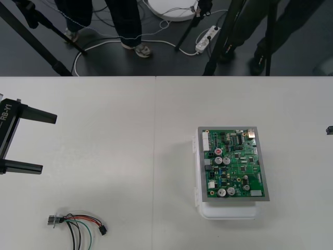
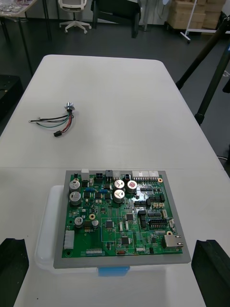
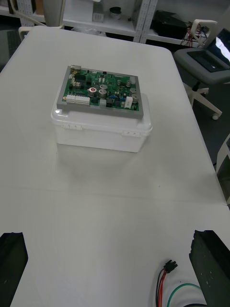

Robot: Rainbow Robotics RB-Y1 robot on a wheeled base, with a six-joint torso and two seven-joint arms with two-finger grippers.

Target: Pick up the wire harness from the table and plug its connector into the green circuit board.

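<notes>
So yeah, you're basically at square one here, nothing of the job is done yet. The wire harness (image 1: 75,224) is lying loose on the bench (image 1: 130,130) in the near left corner. It has its round metal socket (image 1: 53,221) at one end and the little black plug (image 1: 103,229) at the other, and nothing is touching it. Your left gripper (image 1: 48,143) hangs at the left edge, farther up the bench than the harness and well apart from it, fingers (image 1: 31,115) spread wide with nothing in them. The right gripper (image 2: 112,259) is off at the right side facing the green circuit board (image 1: 234,164), fingers (image 2: 211,271) spread too and empty. The board sits on its white base (image 1: 229,211) right of centre, well apart from the harness, and no wires run to it. So everything's left as I see it: get down on the harness, grab it near the plug, carry it over, line it up with a connector on the board and push it in. The left arm looks like the closer one for the pick.
</notes>
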